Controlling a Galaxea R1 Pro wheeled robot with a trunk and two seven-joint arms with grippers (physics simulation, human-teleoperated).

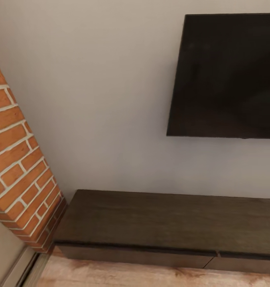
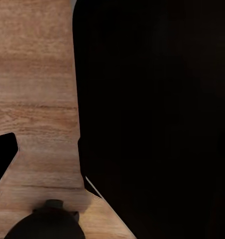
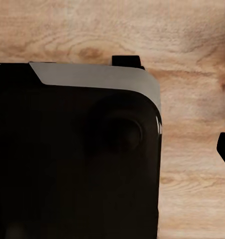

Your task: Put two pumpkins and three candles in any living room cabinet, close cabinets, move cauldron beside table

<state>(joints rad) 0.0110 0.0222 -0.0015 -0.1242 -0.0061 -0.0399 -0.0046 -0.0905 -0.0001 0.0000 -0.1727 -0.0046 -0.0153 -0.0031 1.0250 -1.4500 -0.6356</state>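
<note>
Grippers can't be judged open or closed; both wrist views look down past dark robot body at wood floor (image 3: pixel 192 45), arms probably tucked for driving. Ahead, the cabinet (image 1: pixel 166 223) sits shut against the far wall under a TV (image 1: pixel 226 75), brick pillar (image 1: pixel 19 167) left.

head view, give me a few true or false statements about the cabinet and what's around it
1. The cabinet stands against the pale wall. True.
2. One of the cabinet's drawers is pulled open. False: the fronts sit flush and shut.
3. A dark screen hangs on the wall above the cabinet. True.
4. A pumpkin sits on top of the cabinet. False: its visible top is bare.
5. A brick column stands at the cabinet's left end. True.
6. The floor in front of the cabinet is grey tile. False: it is light wood.
</note>
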